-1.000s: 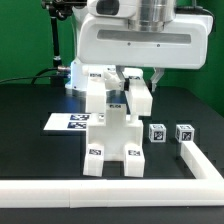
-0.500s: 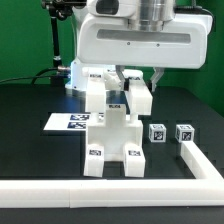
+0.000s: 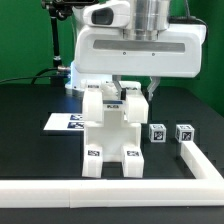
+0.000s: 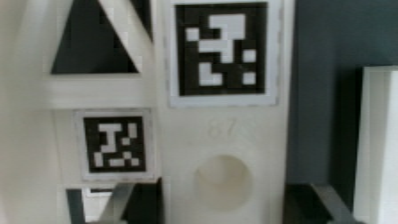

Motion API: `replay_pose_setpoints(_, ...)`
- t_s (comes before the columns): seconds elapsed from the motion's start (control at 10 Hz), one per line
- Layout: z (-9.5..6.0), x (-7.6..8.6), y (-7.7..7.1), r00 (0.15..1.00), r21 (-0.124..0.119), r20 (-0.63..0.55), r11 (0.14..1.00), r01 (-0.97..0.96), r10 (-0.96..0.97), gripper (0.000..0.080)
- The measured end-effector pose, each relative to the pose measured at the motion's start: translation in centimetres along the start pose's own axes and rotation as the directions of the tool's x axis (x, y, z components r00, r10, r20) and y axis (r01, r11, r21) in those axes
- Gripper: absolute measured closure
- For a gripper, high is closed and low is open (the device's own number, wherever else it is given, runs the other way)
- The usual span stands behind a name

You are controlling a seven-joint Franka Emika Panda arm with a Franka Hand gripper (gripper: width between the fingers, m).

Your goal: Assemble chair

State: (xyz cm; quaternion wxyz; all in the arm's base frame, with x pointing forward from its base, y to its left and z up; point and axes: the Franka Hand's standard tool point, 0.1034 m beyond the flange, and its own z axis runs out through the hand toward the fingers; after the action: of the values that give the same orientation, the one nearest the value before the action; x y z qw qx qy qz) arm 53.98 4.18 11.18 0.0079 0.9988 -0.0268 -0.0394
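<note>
The part-built chair stands mid-table, a white blocky piece with tags low on its front. Right above it hangs my gripper, shut on a white tagged chair part that rests against the top of the assembly, beside an upright white piece. In the wrist view the held part fills the frame with two tags on it, and my gripper has its dark fingers on either side of the part.
Two small tagged cubes sit on the black table at the exterior view's right. The marker board lies behind the chair on the left. A long white border rail runs along the front and turns back at the right.
The gripper has carried the held part slightly down. The jaws have stayed as they were.
</note>
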Motion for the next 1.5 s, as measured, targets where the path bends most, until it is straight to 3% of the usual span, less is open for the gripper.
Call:
replay_pose_setpoints(0.4, 1.4, 0.9, 0.3, 0.999, -0.007, -0.044, 1.000, 0.006, -0.006, 0.0515)
replay_pose_setpoints(1.0, 1.3, 1.5, 0.3, 0.997, -0.006, -0.080, 1.000, 0.006, -0.006, 0.0515)
replay_pose_setpoints(1.1, 1.3, 1.5, 0.3, 0.997, -0.006, -0.080, 1.000, 0.006, -0.006, 0.0322)
replay_pose_setpoints(1.2, 1.3, 1.5, 0.3, 0.997, -0.006, -0.079, 1.000, 0.006, -0.007, 0.0207)
replay_pose_setpoints(1.5, 1.3, 1.5, 0.3, 0.997, -0.006, -0.079, 1.000, 0.006, -0.007, 0.0153)
